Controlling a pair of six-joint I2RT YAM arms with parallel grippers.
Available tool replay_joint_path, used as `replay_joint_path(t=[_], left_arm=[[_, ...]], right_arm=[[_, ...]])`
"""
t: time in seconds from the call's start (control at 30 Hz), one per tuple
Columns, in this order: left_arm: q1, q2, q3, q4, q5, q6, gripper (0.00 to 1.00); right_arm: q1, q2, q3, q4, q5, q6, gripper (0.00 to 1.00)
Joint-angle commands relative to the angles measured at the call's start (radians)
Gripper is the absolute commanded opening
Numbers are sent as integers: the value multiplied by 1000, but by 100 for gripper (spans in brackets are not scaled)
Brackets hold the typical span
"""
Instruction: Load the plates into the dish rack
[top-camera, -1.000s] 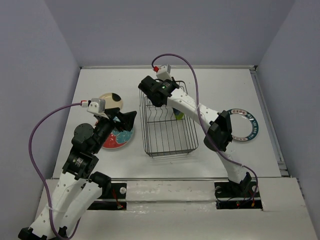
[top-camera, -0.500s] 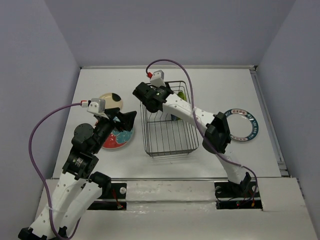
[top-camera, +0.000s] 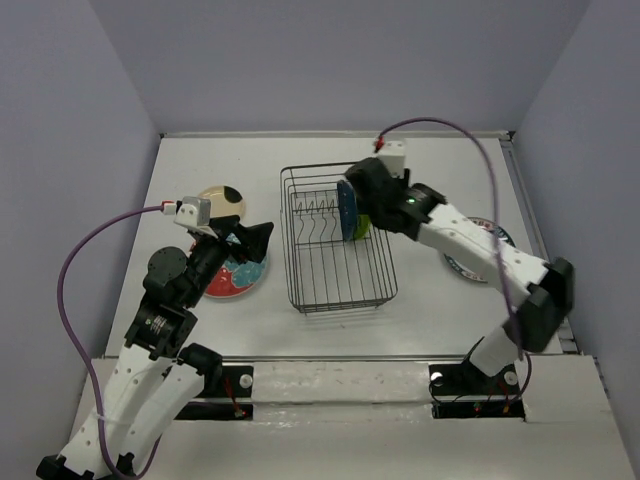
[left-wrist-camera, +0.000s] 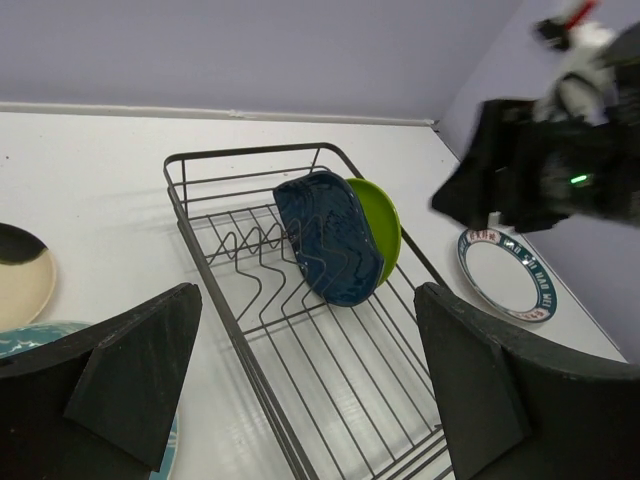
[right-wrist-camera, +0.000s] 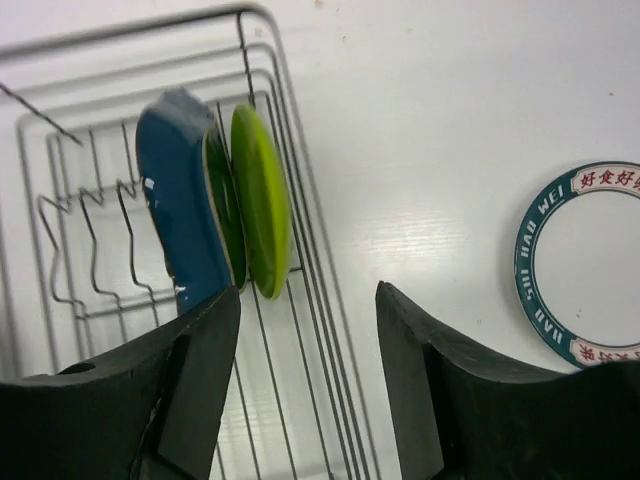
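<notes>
Listing contents and condition at this moment.

- **Dish rack**: sits mid-table and holds two plates on edge near its far end.
- **Blue plate**: stands tilted, resting against the green plate. It is not clear whether either one sits between the prongs.
- **White plate**: lies flat on the table to the right of the rack, not yet loaded.
- **Cream plate** and **red plate**: both lie flat to the left of the rack, not yet loaded.
- **Right gripper**: jaws spread wide and holding nothing, just beside the two racked plates.
- **Left gripper**: jaws spread wide and empty, hovering over the red plate.

**Hazards (judgement)**
- The leaning pair looks loosely seated. A brush from the nearby right gripper could slide them down flat or tip them over the rack wall.
- The three remaining plates lie flat on the table, so fingers may skid off a rim instead of getting under it.
- The red plate is the largest, and sliding it in could knock its neighbours.

**Markings**
- The teal rim of the white plate carries red characters. These appear to read 好食好, and the rest is cut off or too small to read.
- No other writing can be read.
</notes>
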Motion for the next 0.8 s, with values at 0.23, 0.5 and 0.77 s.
replay_joint_path(t=[0.23,0.5,0.77], left_arm=[[-19,-22,48,42,20,0,99],[-38,-35,48,42,13,3,99],[-53,-38,50,41,13,4,99]], right_arm=[[-756,-776,-779,348,-425,201,68],[-1308,-846,-1019,428,-759,204,71],[-1508,-693,-1142,563,-993,142,74]])
